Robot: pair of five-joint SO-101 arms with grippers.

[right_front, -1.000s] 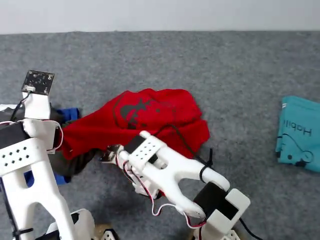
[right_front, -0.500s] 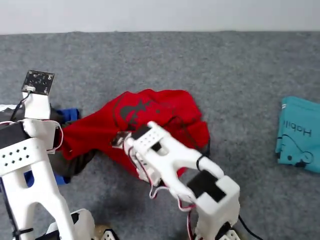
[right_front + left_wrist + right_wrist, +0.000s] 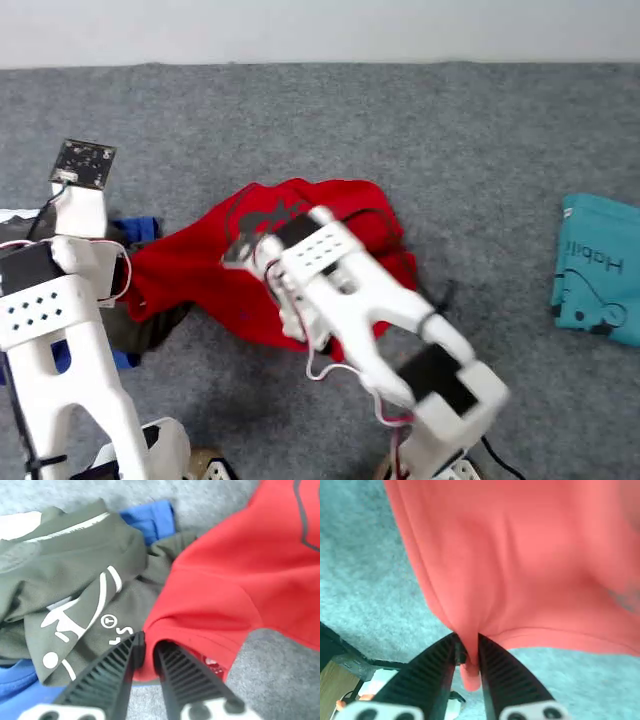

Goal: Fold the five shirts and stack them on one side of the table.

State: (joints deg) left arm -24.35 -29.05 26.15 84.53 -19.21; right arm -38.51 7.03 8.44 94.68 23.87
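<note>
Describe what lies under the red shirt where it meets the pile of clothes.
The red shirt overlaps an olive shirt, itself lying on a blue shirt. How far they run beneath it is covered.

The red shirt (image 3: 190, 265), with a dark print on its chest, lies crumpled near the middle of the desk (image 3: 450, 130). One fold of it is pinched in the jaws of the right gripper (image 3: 467, 642), and another edge in the jaws of the left gripper (image 3: 148, 642). That edge overlaps a rumpled olive shirt (image 3: 75, 580) with white print, which lies on a blue shirt (image 3: 150, 517). A teal shirt (image 3: 600, 270) lies folded flat, well apart
</note>
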